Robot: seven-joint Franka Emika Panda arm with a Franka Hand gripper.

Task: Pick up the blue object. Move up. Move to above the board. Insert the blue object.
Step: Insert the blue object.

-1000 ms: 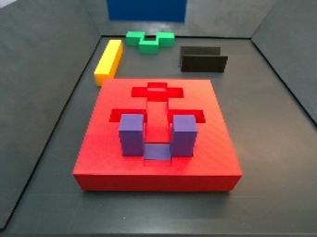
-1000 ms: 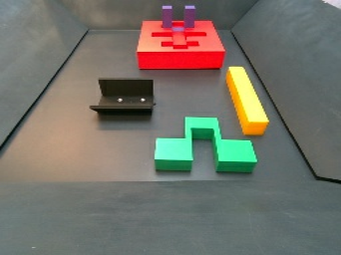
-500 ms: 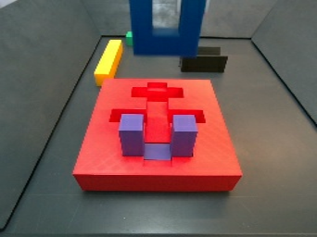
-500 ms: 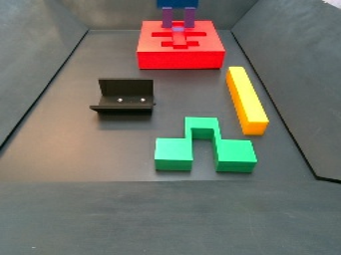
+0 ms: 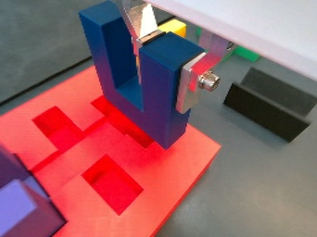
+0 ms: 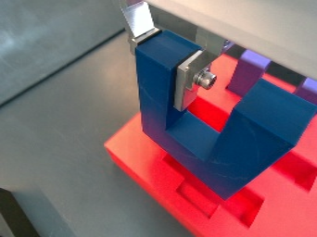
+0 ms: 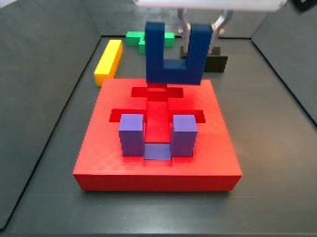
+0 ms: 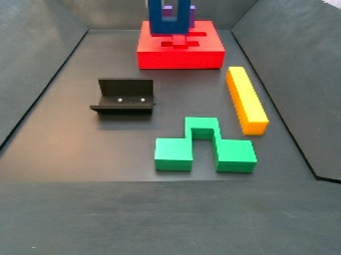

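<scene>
The gripper [image 7: 198, 33] is shut on one prong of the dark blue U-shaped object [image 7: 173, 57], prongs up. It holds it just above the far end of the red board [image 7: 99, 153], over the cross-shaped cut-out [image 7: 156, 93]. In both wrist views the silver fingers [image 5: 192, 81] [image 6: 188, 80] clamp that prong, and the blue object [image 5: 133, 79] [image 6: 210, 116] hangs over the board [image 5: 186, 176] [image 6: 143, 162]. In a side view the blue object [image 8: 170, 15] stands over the board [image 8: 180, 55] at the far end.
A purple U-shaped block [image 7: 158, 136] sits in the board's near cut-out. A yellow bar [image 7: 109, 57] [image 8: 246, 98] lies beside the board. A green block [image 8: 202, 144] and the dark fixture [image 8: 124, 97] [image 7: 218, 63] stand on the floor.
The gripper has lowered the blue object to above the board's cross-shaped cut-out. Nothing else has moved.
</scene>
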